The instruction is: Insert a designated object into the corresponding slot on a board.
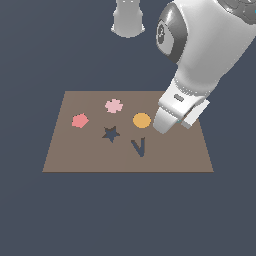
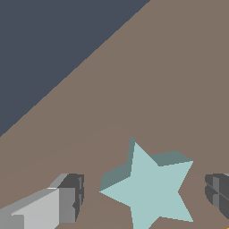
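While my white arm covers the flat brown rectangular board [image 1: 55, 150] at right-centre of the exterior view, the dark navy star-shaped slot [image 1: 111, 133] lies left of it. Through the wrist view, my gripper [image 2: 145, 192] stands spread, fingers [image 2: 71, 199] flanking the pale teal five-pointed star [image 2: 150, 188] without touching.

A brown board [image 1: 75, 155] lay flat on a dark blue-grey floor [image 1: 125, 215]. On the board sat a red piece [image 1: 80, 120] at the exterior view's left, a pink flower [image 1: 114, 105] farther back, an orange disc [image 1: 141, 120], and a teal star [image 2: 150, 190].
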Controlling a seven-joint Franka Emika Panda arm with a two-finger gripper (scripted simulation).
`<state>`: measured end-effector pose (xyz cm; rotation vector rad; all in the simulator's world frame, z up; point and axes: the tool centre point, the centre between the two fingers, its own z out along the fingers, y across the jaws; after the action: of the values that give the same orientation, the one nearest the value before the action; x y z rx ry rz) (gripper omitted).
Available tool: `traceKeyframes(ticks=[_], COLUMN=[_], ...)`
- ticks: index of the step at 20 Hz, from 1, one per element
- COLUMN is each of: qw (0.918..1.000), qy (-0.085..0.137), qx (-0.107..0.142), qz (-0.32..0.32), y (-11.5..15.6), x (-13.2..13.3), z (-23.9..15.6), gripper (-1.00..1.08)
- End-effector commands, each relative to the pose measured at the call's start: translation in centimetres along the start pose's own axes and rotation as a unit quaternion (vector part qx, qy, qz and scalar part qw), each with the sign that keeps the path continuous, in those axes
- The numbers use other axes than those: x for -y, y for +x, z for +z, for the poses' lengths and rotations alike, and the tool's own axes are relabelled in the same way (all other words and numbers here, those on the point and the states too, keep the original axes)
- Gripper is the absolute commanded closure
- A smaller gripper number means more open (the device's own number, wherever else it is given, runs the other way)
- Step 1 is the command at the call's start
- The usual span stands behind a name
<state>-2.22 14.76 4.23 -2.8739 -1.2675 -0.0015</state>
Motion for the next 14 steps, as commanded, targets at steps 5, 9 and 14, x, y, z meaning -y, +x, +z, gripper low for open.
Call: traceKeyframes(ticks=[5,9,14], qw=[1.0,1.0,1.0], qy=[0.0,0.0,0.0], qx=[0.001,0.001,0.001], qz=[-0.002,-0.002,-0.002], y=[-0.08,-0.08,-0.08], x=[0.07,0.07,0.07], z=[1.23,1.23,1.23], gripper=[1.08,1.08,1.08])
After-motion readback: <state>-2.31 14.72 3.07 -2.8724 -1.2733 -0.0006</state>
